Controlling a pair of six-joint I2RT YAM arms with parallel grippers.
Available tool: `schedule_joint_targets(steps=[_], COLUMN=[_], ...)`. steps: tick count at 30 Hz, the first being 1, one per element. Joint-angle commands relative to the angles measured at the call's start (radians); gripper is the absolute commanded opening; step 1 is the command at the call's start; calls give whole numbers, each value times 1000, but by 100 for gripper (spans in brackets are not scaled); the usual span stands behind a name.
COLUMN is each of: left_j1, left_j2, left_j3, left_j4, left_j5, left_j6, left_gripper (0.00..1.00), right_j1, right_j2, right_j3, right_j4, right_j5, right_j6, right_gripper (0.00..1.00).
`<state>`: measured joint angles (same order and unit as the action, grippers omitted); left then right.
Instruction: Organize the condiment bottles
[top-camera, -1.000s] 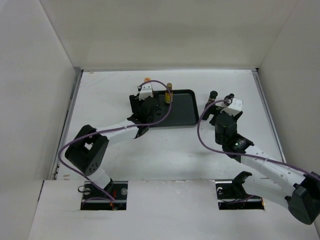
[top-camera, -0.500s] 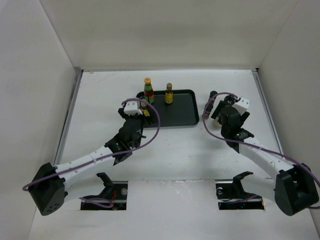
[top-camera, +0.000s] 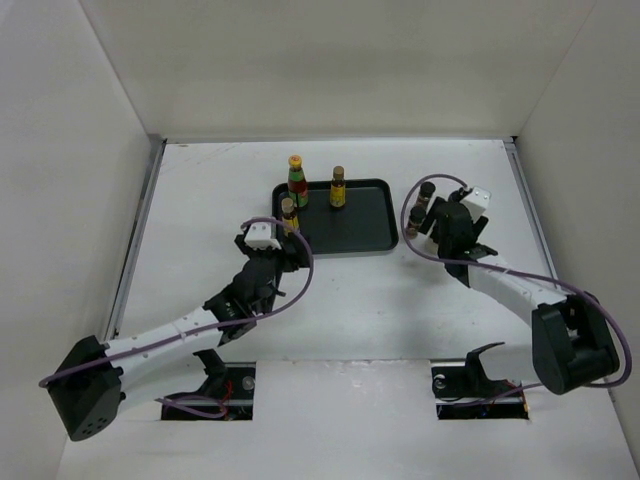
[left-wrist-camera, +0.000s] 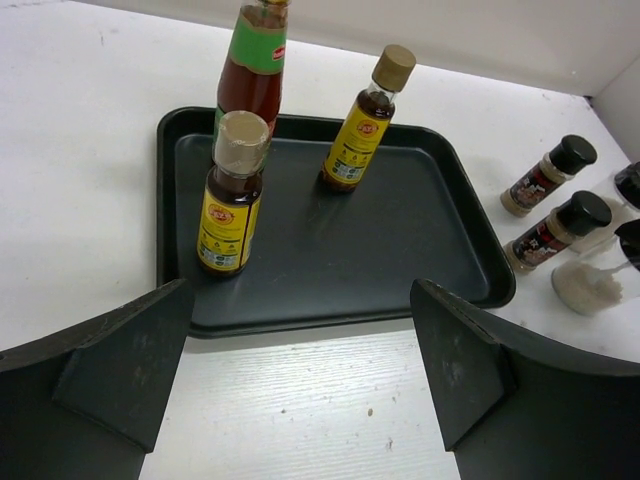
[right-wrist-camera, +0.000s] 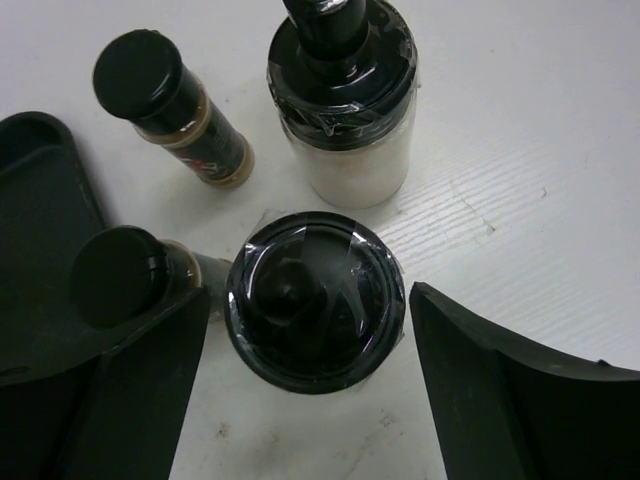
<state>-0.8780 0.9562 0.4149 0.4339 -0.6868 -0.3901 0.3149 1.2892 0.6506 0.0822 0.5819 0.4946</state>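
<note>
All bottles in view stand upright, long axis vertical, caps up. The black tray lies flat on the white table, long side running left to right, and holds three bottles. The green-and-red bottle stands at the far left corner; in the left wrist view its base is hidden. The near amber bottle, yellow-labelled with a pale cap, stands just in front of it by the left wall. The far amber bottle stands near the far wall, about mid-length, apart from the other two. The right half of the tray floor is bare. Four bottles stand on the table just right of the tray. The far brown bottle and the near brown bottle, both dark-capped, are close to the tray's right rim. The pale-bodied bottle is right of the far brown one. The black-capped bottle is just beside the near brown one; from above, its cap hides its body. The left gripper is released and empty, with its jaws spread wide over the tray's near rim, facing the near amber bottle. The right gripper points forward at a downward slant with its jaws spread on either side of the black-capped bottle. A narrow strip of table shows between each finger and the cap, so the bottle is not gripped.
</note>
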Motion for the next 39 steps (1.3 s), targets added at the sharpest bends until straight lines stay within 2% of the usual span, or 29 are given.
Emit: schedule_joint_targets(steps=[1, 3, 8, 17, 21, 24, 31, 39], left_j1=[7, 14, 20, 63, 76, 89, 121, 146], left_j2=[-43, -69, -103, -119, -126, -126, -155, -185], left_j3=[-22, -36, -56, -70, -71, -73, -97, -122], left_j4=[49, 52, 62, 63, 60, 62, 62, 66], left_j5=[1, 1, 3, 16, 12, 9, -16, -23], left_j6=[-7, -7, -4, -6, -4, -7, -10, -27], left_gripper=[91, 91, 91, 91, 91, 91, 93, 94], right_j1=[-20, -30, -32, 252, 351, 428, 537, 583], right_j2=[30, 42, 7, -330, -363, -257, 120, 478], right_j3=[57, 57, 9, -57, -29, 47, 297, 540], right_j4=[48, 51, 57, -122, -147, -92, 138, 238], right_j5=[9, 22, 29, 213, 210, 194, 107, 81], right_j6=[19, 27, 45, 79, 84, 72, -66, -195], right_gripper=[85, 79, 56, 54, 53, 54, 54, 55])
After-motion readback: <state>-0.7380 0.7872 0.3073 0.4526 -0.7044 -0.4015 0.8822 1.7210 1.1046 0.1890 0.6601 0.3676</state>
